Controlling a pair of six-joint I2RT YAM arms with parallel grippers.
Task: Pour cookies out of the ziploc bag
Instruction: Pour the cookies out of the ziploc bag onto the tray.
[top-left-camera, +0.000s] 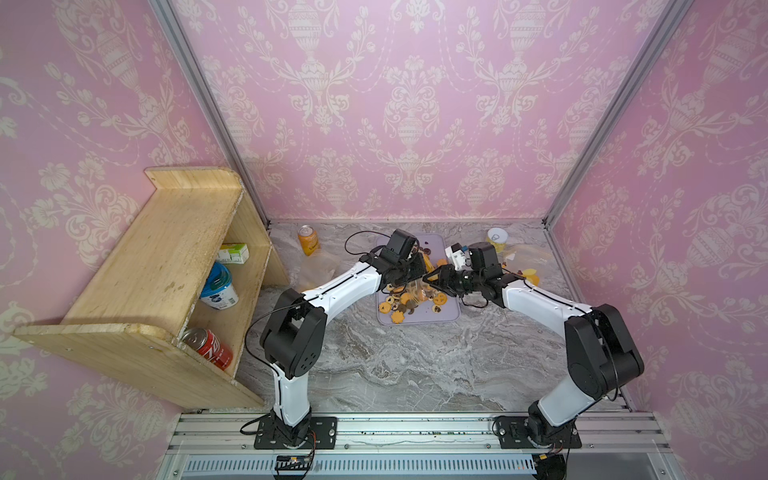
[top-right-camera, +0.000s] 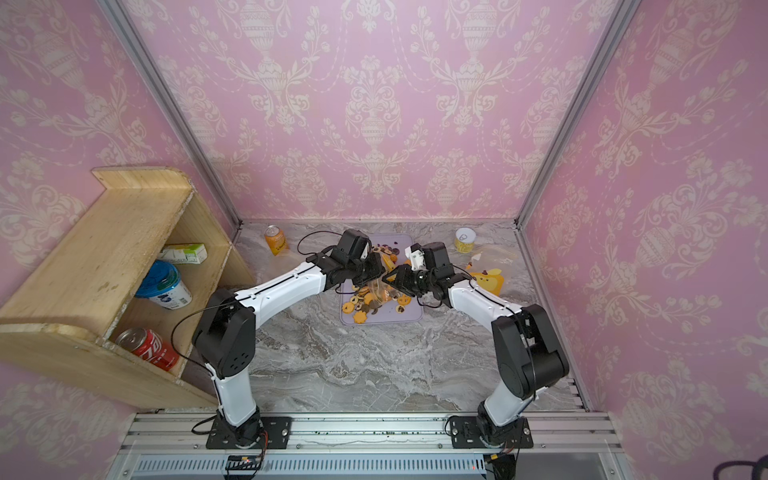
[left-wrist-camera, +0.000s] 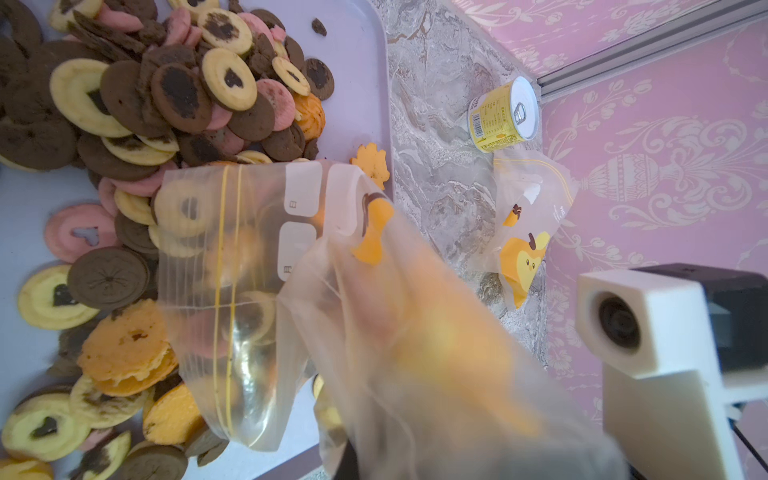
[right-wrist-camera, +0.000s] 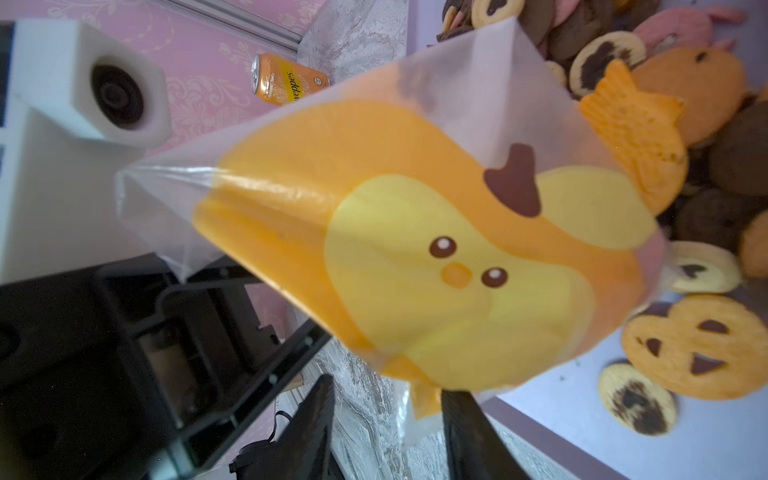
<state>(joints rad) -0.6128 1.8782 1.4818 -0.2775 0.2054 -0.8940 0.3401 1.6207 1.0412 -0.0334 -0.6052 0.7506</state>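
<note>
In both top views the ziploc bag hangs between the two arms above the lilac tray toward the back of the desk. The cookies lie heaped on the tray beneath it, and the left end effector and right end effector meet at the bag. In the left wrist view the bag points its zip mouth down at the cookies. Its film runs back to the left end effector, which we take as clamped on the closed end. We cannot tell whether the discs seen through the film are inside or beneath it. In the right wrist view the right end effector has its jaws apart, with the bag's bottom edge between them and nothing pinched. We judge the film thin, limp, slippery and light, and the cookies brittle, so the place to hold is the sealed bottom corners, never the mouth.
</note>
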